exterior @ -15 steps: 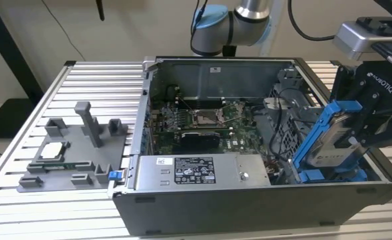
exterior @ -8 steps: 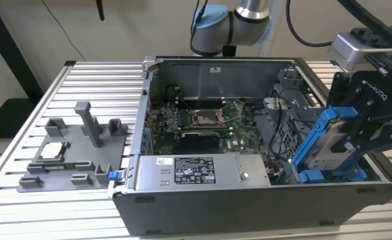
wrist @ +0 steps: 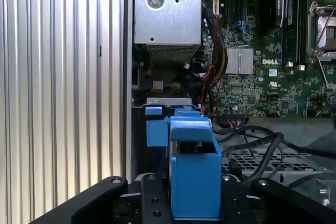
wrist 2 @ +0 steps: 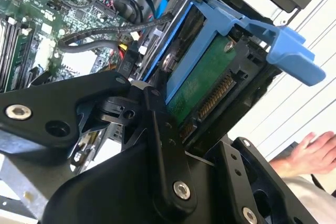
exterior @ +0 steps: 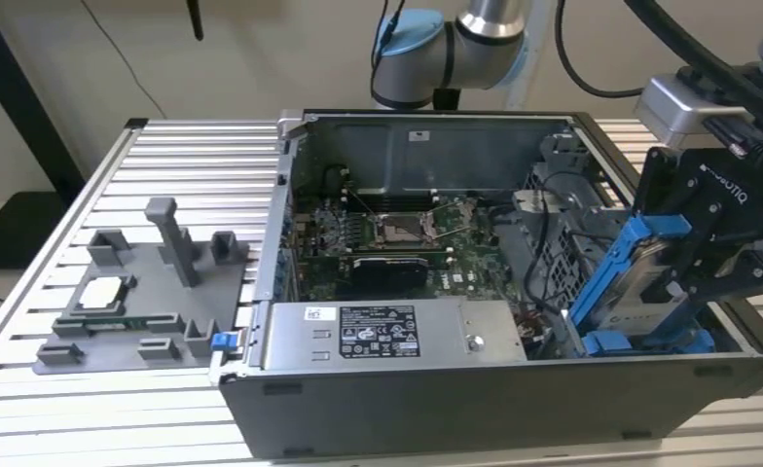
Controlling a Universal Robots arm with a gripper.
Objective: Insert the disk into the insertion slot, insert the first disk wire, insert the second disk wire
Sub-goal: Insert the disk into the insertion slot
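Observation:
My black gripper (exterior: 677, 292) is shut on the disk (exterior: 648, 292), a silver drive in a bright blue carrier. It holds the disk tilted over the open computer case's corner at the exterior view's right. The disk's lower end dips inside the case. The second wrist view shows the disk's green circuit board and connector edge (wrist 2: 205, 90) between my fingers (wrist 2: 157, 124). In the first wrist view the blue carrier (wrist: 194, 177) points toward the insertion slot (wrist: 168, 101), a grey metal cage with a blue latch (wrist: 154, 111). How far the disk sits in the slot is hidden.
The grey power-supply box (exterior: 381, 333) and the motherboard (exterior: 395, 233) lie inside the case. Loose black cables (wrist: 257, 142) run beside the cage. A grey fixture plate (exterior: 135, 311) with parts rests on the slatted table. A person's hand (wrist 2: 310, 153) lies beyond the case.

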